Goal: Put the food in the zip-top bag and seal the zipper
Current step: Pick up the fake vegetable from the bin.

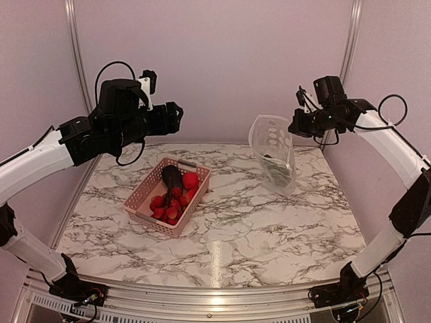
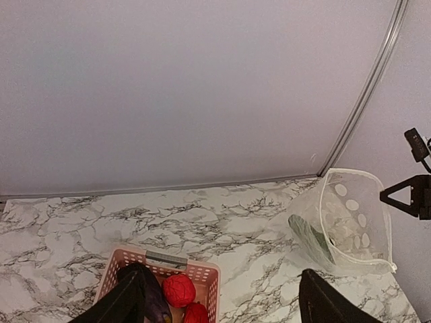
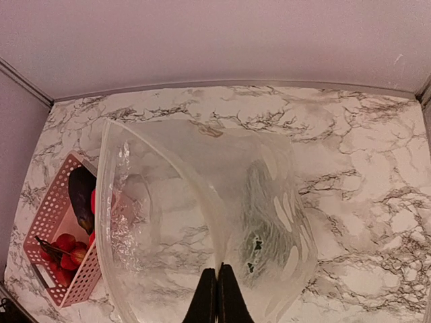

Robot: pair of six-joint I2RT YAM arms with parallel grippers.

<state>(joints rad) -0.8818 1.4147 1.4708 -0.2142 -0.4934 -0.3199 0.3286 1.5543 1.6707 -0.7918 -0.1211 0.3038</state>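
Note:
The zip-top bag (image 1: pixel 273 153) hangs with its mouth wide open, held up off the table's right rear. My right gripper (image 3: pixel 217 270) is shut on its rim, where the whitish zipper (image 3: pixel 101 202) runs round the mouth. A green piece (image 3: pixel 266 222) lies inside the bag. The rest of the food sits in a pink basket (image 1: pixel 143 202): a dark purple eggplant (image 1: pixel 171 177), a red tomato (image 1: pixel 190 180) and small red strawberry-like pieces (image 1: pixel 168 206). My left gripper (image 1: pixel 172 114) hovers high above the basket's far end, open, with nothing between its fingers (image 2: pixel 323 306).
Bare marble tabletop (image 1: pixel 256 229) lies between the basket and the bag. Grey walls with a metal corner rail (image 2: pixel 363 101) close in the back and sides. The basket (image 2: pixel 202 272) stands diagonally at centre left.

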